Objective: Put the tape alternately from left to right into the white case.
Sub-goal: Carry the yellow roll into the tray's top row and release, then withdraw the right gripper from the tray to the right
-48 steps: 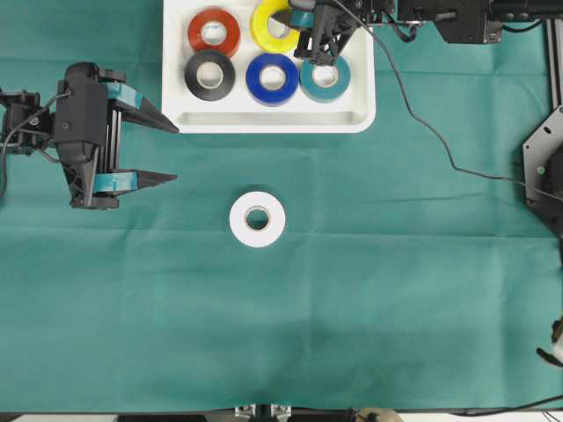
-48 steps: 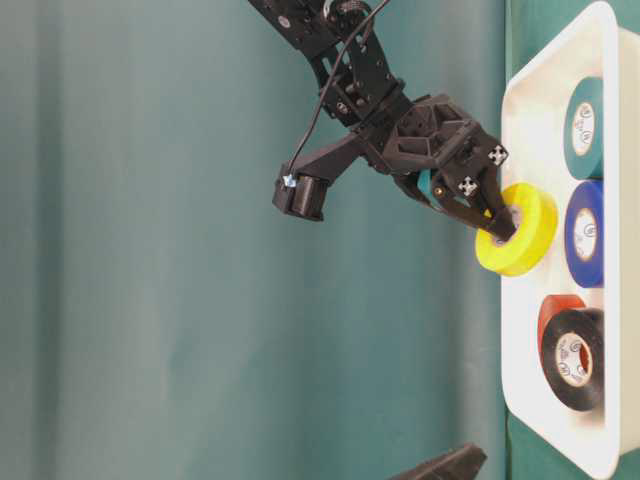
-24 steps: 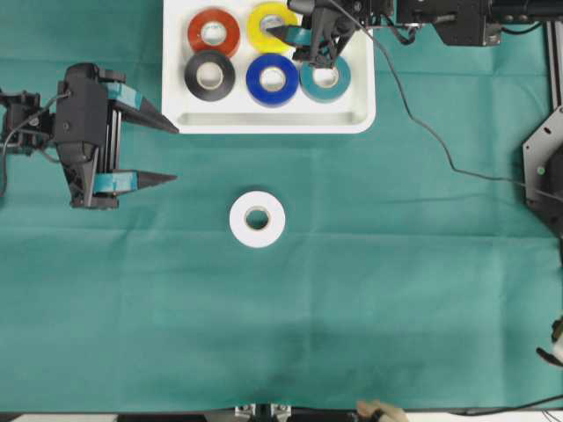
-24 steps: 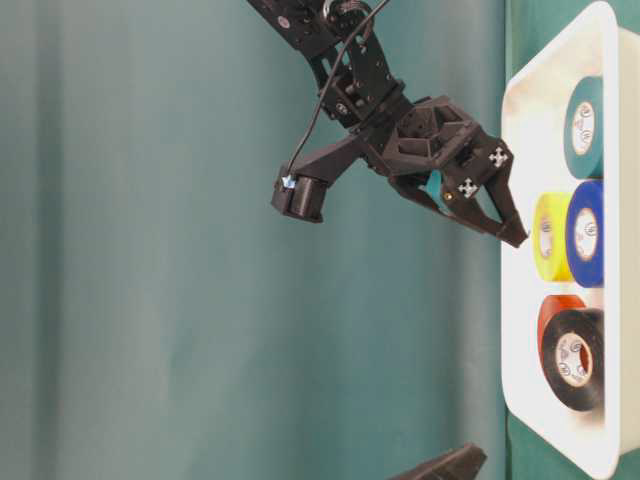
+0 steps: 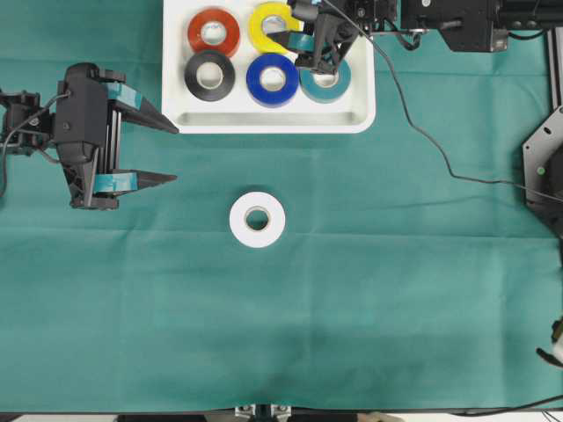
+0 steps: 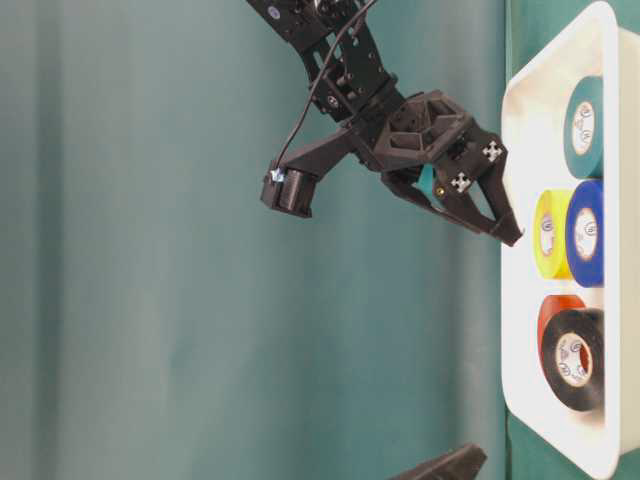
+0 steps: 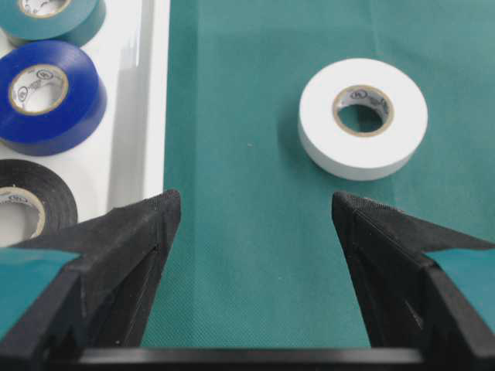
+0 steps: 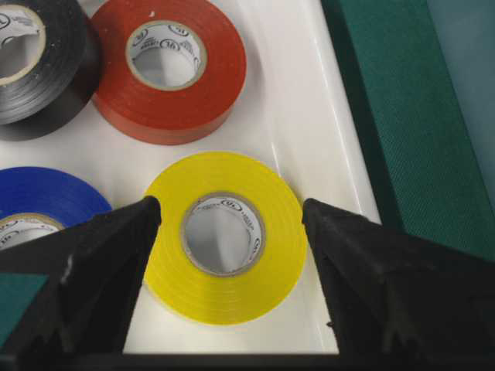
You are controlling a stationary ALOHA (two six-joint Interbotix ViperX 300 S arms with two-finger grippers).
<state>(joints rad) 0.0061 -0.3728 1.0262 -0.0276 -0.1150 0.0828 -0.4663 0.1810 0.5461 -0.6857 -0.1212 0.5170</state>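
Observation:
The white case (image 5: 361,121) sits at the table's far side and holds red (image 5: 214,32), yellow (image 5: 266,19), black (image 5: 209,75), blue (image 5: 272,79) and teal (image 5: 329,83) tape rolls. A white roll (image 5: 257,219) lies flat on the green cloth, in front of my left gripper (image 7: 255,202). That gripper (image 5: 174,154) is open and empty, to the left of the white roll. My right gripper (image 8: 230,209) hangs open just above the yellow roll (image 8: 271,259), one finger on either side of it and not touching it. From table level its fingertips (image 6: 513,237) hover over the yellow roll (image 6: 547,236).
Green cloth covers the whole table. A black cable (image 5: 422,123) trails from the right arm across the cloth to the right of the case. Black frame parts (image 5: 545,167) stand at the right edge.
My right gripper opened and let go of the yellow roll, which now lies flat in the case beside the red one. The left arm and the white roll have not moved.

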